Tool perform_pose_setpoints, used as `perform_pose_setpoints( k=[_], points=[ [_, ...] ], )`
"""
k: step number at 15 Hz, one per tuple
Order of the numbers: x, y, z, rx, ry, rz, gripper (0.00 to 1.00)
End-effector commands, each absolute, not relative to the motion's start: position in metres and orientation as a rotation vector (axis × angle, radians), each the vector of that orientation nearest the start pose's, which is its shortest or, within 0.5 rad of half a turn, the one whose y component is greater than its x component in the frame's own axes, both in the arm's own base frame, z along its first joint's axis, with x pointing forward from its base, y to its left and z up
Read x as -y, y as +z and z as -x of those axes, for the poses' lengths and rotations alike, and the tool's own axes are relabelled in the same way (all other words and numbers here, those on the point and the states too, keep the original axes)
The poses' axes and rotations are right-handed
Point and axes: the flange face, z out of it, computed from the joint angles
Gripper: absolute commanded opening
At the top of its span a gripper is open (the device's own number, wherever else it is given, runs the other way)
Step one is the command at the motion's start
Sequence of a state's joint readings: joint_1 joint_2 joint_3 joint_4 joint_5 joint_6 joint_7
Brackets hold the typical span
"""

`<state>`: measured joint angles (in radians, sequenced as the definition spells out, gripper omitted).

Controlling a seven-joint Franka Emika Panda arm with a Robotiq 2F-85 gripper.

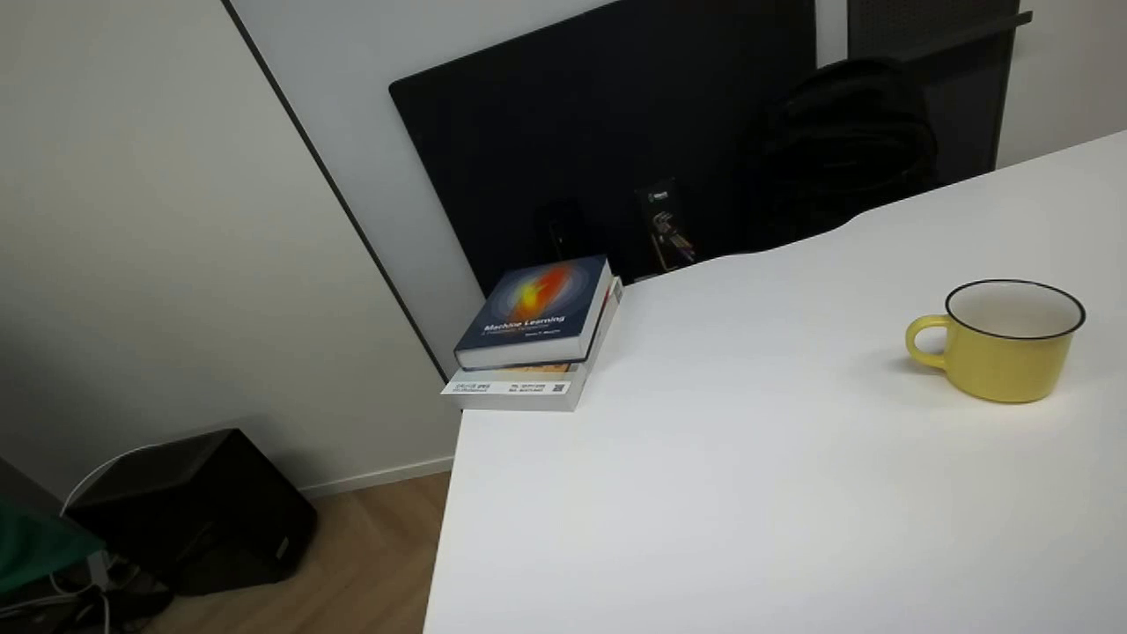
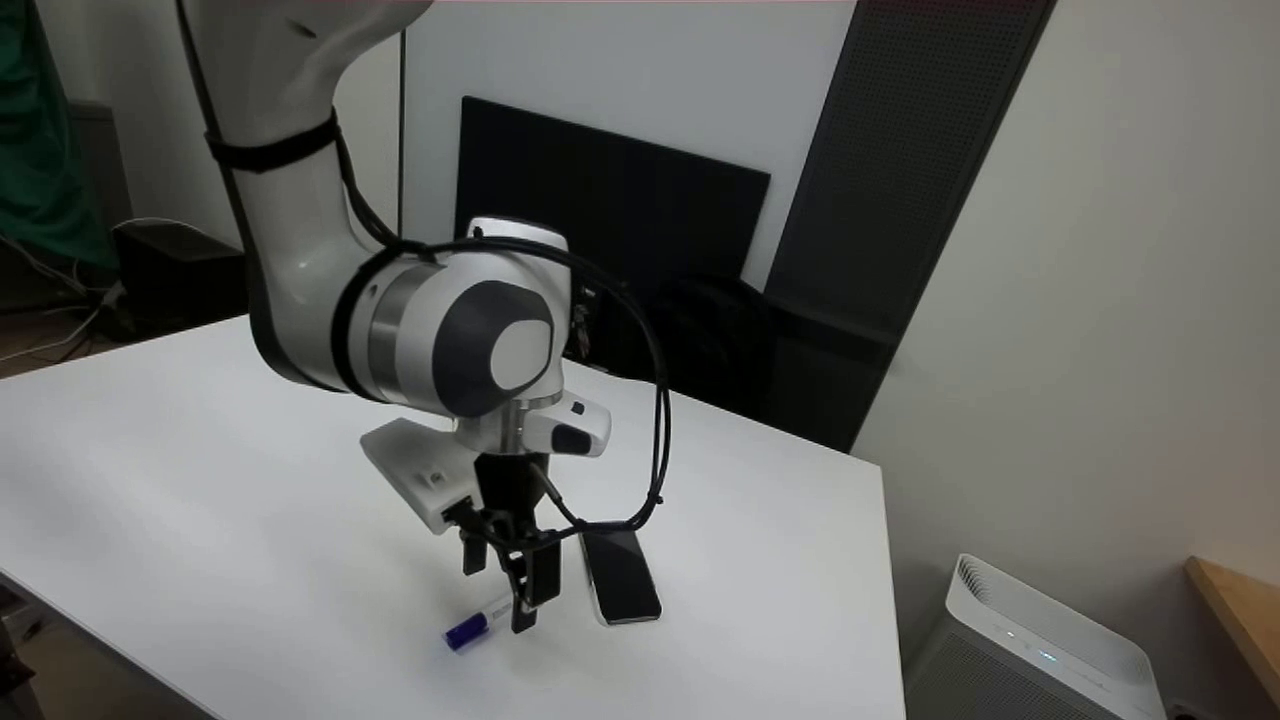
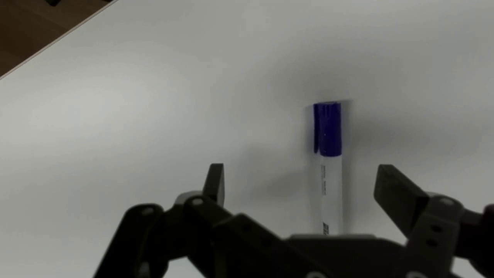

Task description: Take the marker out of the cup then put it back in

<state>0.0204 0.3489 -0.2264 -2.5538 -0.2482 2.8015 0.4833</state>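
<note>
Marker [image 3: 331, 168] is borne flat by bench [image 2: 760, 560], near phone [image 2: 622, 577] | pincer [image 3: 301, 179] is poised near phone, jaws spread, nothing gripped | light, stiff, roll-prone handling is presumed; hold best taken mid-barrel

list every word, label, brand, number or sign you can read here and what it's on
"Machine Learning": cover of the upper book.
Smaller lines under that title: too blurred.
Print and square mark, lower book: too small.
Print on the marker: too small.
Lettering on the dark package: too blurred.
Label on the black floor box: too small.
Marks on the white appliance: too small.
</note>
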Motion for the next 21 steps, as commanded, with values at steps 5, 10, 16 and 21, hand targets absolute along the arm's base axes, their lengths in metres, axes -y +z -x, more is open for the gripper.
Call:
perform_pose_setpoints(
  k=[5,10,16,21],
  points=[
    [0.08,0.131,-0.413,-0.606,0.094,3.261,1.0],
    [0.078,0.13,-0.41,-0.599,0.106,3.262,1.0],
    [0.08,0.12,-0.414,-0.657,0.094,3.246,1.0],
    [0.078,0.109,-0.411,-0.709,0.088,3.204,1.0]
  ],
)
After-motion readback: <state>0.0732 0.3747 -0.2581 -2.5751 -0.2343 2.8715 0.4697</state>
